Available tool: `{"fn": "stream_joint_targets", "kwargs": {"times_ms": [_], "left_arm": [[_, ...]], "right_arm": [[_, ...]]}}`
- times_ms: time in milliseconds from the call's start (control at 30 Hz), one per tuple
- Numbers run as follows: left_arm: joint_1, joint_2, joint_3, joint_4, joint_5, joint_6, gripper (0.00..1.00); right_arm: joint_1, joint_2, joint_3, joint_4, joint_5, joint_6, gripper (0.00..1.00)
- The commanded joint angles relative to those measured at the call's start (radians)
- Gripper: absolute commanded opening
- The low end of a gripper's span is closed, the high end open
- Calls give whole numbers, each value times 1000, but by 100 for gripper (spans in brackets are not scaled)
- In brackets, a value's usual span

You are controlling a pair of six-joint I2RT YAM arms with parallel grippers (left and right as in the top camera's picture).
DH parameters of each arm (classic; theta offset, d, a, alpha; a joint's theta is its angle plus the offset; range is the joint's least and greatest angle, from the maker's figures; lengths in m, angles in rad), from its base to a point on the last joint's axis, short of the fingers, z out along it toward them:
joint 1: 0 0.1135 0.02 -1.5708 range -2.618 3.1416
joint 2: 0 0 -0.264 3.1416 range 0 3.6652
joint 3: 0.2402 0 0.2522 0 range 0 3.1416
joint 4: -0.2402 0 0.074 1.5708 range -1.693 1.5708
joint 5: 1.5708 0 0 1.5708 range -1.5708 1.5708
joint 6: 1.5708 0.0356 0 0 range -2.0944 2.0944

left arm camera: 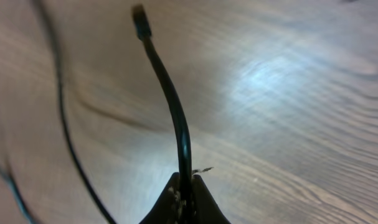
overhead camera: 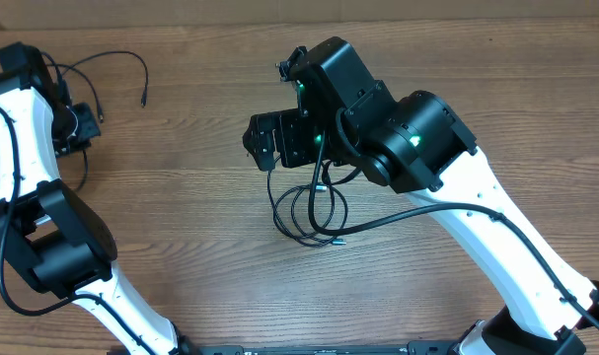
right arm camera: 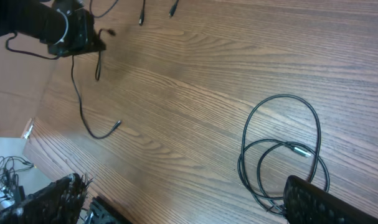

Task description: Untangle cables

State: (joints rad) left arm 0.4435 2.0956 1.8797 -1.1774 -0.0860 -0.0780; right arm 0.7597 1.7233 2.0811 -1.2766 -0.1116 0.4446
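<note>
**Ana:** Left claw (overhead camera: 79, 128) first. From overhead it sits far left on the table (overhead camera: 210, 286) and looks pinched shut. The right claw (overhead camera: 262, 146) hangs spread wide above the coiled cord (overhead camera: 309, 212) at mid-table. A loose cord (overhead camera: 121, 56) arcs away near the left arm.

**Ben:** How will that stuff handle?

**Ana:** Light and limp but a bit springy, I'd judge, and glossy enough to slide through the fingers. I'd grip close to a plug end, not mid-loop (tugging a loop likely tightens a crossing).

**Ben:** Left wrist camera?

**Ana:** It settles the grip: the jaws are closed on the held cord (left arm camera: 176, 118). That cord rises out of them to its plug (left arm camera: 141, 22), clear of the wood. Overhead can't show which strand is pinched. Another strand (left arm camera: 64, 130) is a blur on the left.

**Ben:** Right wrist?

**Ana:** The coil is plain here, loops overlapping, with a silver tip (right arm camera: 301, 151) lying among them. Two dark fingers show at the lower edge, holding nothing. This view also catches a cord tail (right arm camera: 83, 112) trailing from the left claw down to the wood. The left wrist view misses that.
</note>
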Motion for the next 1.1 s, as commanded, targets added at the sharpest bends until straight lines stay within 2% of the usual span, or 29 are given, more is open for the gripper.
{"fn": "stream_joint_targets", "kwargs": {"times_ms": [0,167,200,300,367,433,500,533,600,700,833,900,967,1067], "left_arm": [[38,7,4,-30,-141,-187,4],[96,7,4,-37,-236,-225,6],[112,8,4,-35,-244,-223,19],[159,10,4,-30,-247,-210,42],[192,10,4,-26,-245,-211,84],[215,10,2,-23,-245,-210,100],[237,10,2,-21,-248,-205,100],[248,10,2,-19,-248,-203,92],[272,10,2,-14,-246,-204,87],[312,10,0,-11,-248,-207,88],[374,10,-17,8,-261,-207,98],[405,10,-27,20,-258,-220,98],[436,10,-40,29,-253,-226,91],[474,10,-79,55,-253,-226,91]], "right_arm": [[-3,2,13,-2,13,1,100],[-3,2,13,-21,14,0,100],[-3,2,13,-21,14,0,100],[-3,2,13,-19,14,0,100],[-3,2,13,-17,14,0,100],[-3,4,13,-12,14,0,100],[-3,6,13,-7,14,0,100],[-3,7,13,-5,14,0,100],[-3,7,13,-4,14,0,100],[-3,7,13,-6,14,0,100],[-3,7,13,-21,14,0,100],[-3,7,13,-24,14,0,100],[-3,7,13,-19,14,0,100],[-3,7,13,-10,14,0,100]]}}
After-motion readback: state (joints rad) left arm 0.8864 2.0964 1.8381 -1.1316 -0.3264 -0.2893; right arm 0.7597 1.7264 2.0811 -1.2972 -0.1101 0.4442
